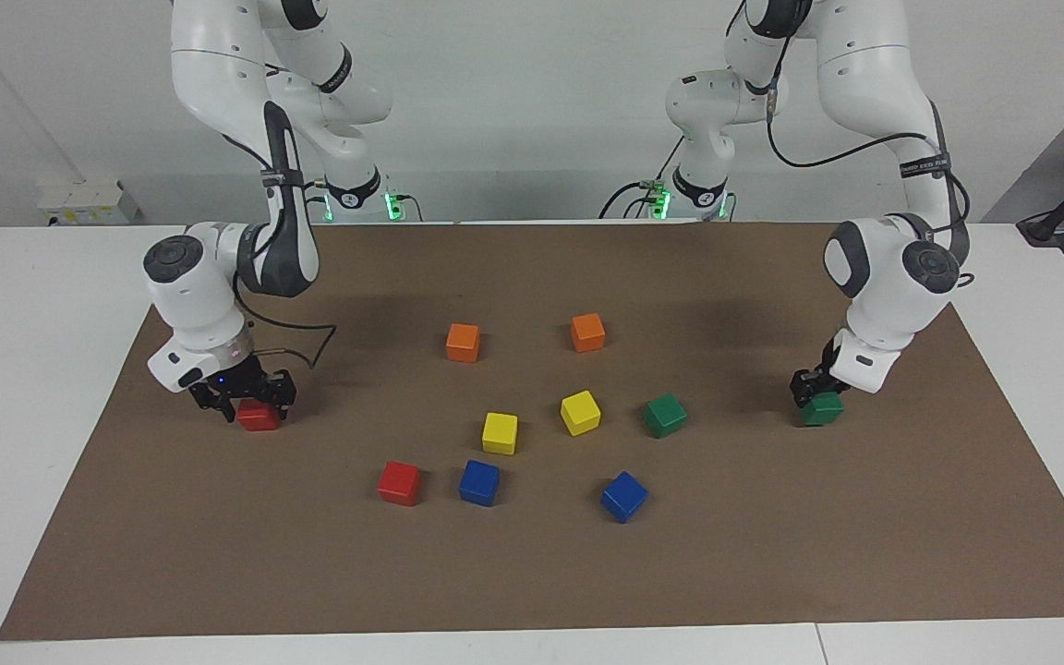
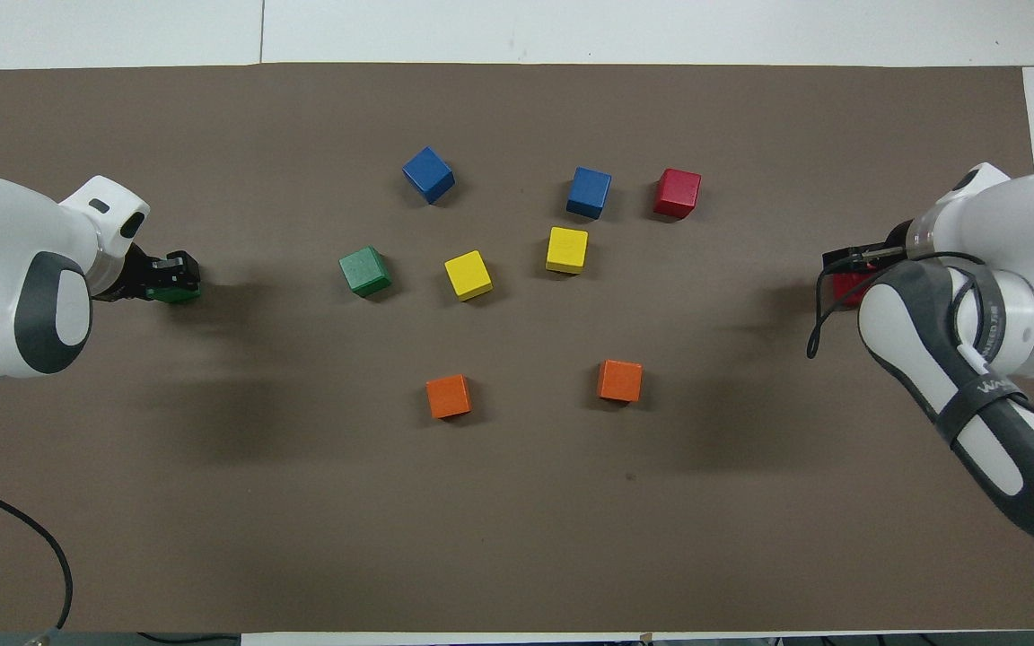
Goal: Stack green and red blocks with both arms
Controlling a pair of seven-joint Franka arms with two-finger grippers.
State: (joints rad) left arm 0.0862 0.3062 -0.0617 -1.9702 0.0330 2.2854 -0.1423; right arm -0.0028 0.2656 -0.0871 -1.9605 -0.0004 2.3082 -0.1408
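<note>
Left gripper at green block

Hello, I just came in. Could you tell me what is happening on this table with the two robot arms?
Each arm has a block at its own end of the brown mat. The left gripper is down on a green block, the right gripper on a red block; both blocks seem to rest on the mat. A second green block and a second red block lie loose in the middle among the yellow, blue and orange blocks. Nothing is stacked yet.
</note>
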